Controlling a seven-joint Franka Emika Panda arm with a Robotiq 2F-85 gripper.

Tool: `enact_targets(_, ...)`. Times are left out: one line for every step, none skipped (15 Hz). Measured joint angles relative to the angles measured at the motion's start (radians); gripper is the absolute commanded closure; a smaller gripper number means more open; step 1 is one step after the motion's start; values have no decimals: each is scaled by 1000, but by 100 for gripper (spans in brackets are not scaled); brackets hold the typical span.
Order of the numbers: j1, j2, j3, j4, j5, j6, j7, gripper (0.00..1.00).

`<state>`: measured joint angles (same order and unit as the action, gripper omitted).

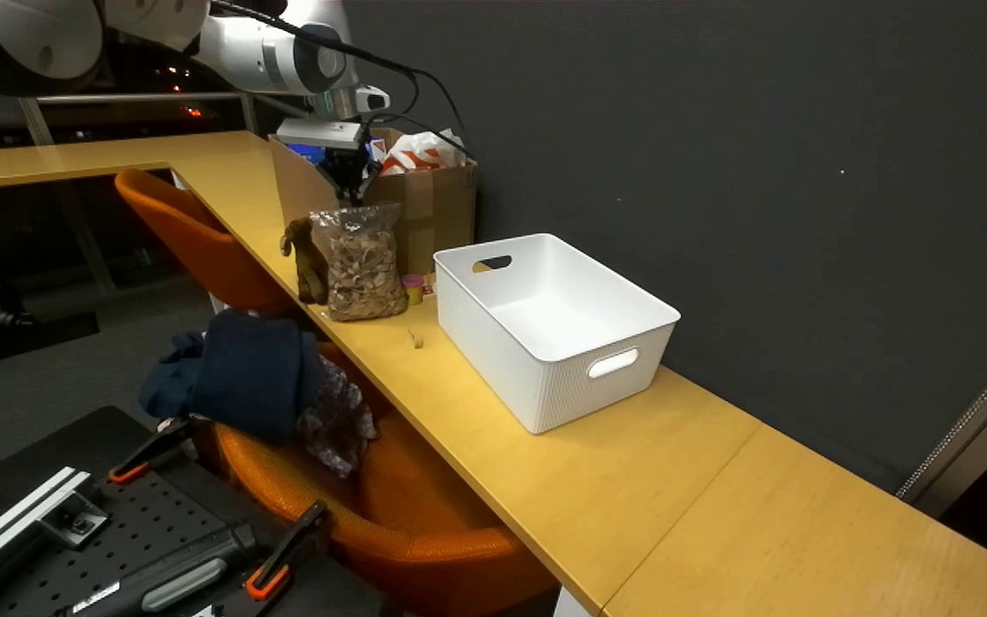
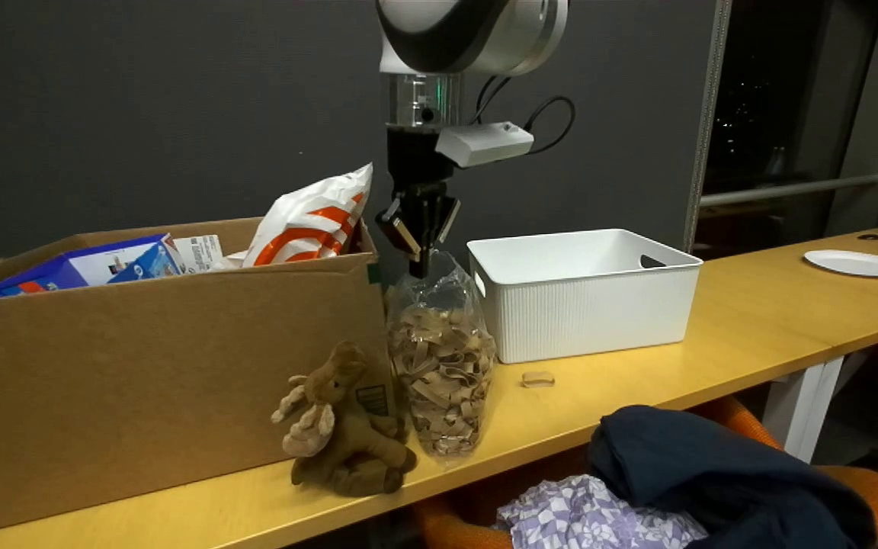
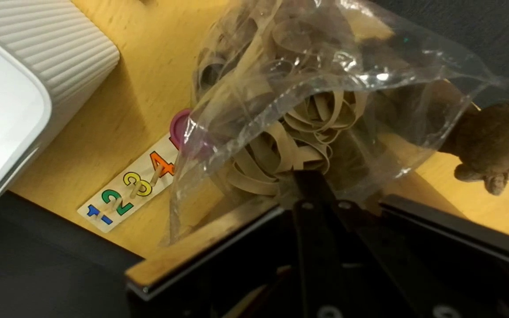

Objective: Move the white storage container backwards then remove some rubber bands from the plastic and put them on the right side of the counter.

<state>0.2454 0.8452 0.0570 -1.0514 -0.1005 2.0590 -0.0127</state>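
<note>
Many rubber bands in plastic, below fingertips.

Bag on counter near container — end effector perhaps in mouth.

Seemingly an office: long counter, orange chairs, dark partition

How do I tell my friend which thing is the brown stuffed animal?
Look along the wooden counter for the big open cardboard box. Near its corner stands a clear plastic bag of rubber bands, and the brown stuffed animal sits close beside that bag. Of the three, only it has an animal's shape.
</note>
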Motion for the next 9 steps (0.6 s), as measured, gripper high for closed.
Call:
enact_targets(0,5,0,0,0,0,0,100)
enact_targets(0,8,0,-1,0,0,0,100)
enact_targets(0,11,0,-2,0,-1,0,100)
enact_targets(0,14,0,-3,0,-1,1,100)
enact_targets(0,16,0,-5,0,-2,1,100)
enact_targets(0,17,0,-5,0,-2,2,100)
enact_targets(0,17,0,-6,0,-3,4,100)
enact_targets(0,17,-1,-6,0,-3,5,100)
enact_targets(0,17,-1,-6,0,-4,9,100)
